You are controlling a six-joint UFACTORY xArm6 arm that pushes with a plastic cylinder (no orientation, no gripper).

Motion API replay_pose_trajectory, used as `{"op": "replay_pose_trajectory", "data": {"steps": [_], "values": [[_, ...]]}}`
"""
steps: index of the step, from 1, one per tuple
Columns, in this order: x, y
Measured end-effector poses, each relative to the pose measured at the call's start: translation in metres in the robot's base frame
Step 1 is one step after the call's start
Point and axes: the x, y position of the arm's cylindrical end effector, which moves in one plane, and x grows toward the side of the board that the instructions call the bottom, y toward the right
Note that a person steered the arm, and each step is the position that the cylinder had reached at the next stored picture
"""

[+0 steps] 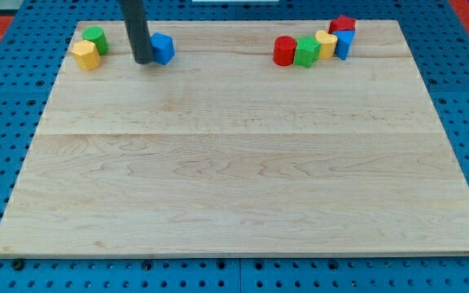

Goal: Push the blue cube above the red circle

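Note:
The blue cube [163,48] sits near the view's top left on the wooden board [243,179]. My tip [143,59] rests on the board right at the cube's left side, touching it or nearly so. The red circle [284,50] stands far to the cube's right, at the left end of a cluster near the view's top right.
A green block [95,38] and a yellow block [85,55] sit at the top left corner, left of my tip. Right of the red circle come a green block [305,52], a yellow block [326,43], a blue block [344,44] and a red star [343,24].

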Motion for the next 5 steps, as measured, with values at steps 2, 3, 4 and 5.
{"op": "replay_pose_trajectory", "data": {"steps": [2,3,4,5], "values": [[-0.009,0.061],[-0.012,0.121],[-0.021,0.076],[-0.041,0.129]]}}
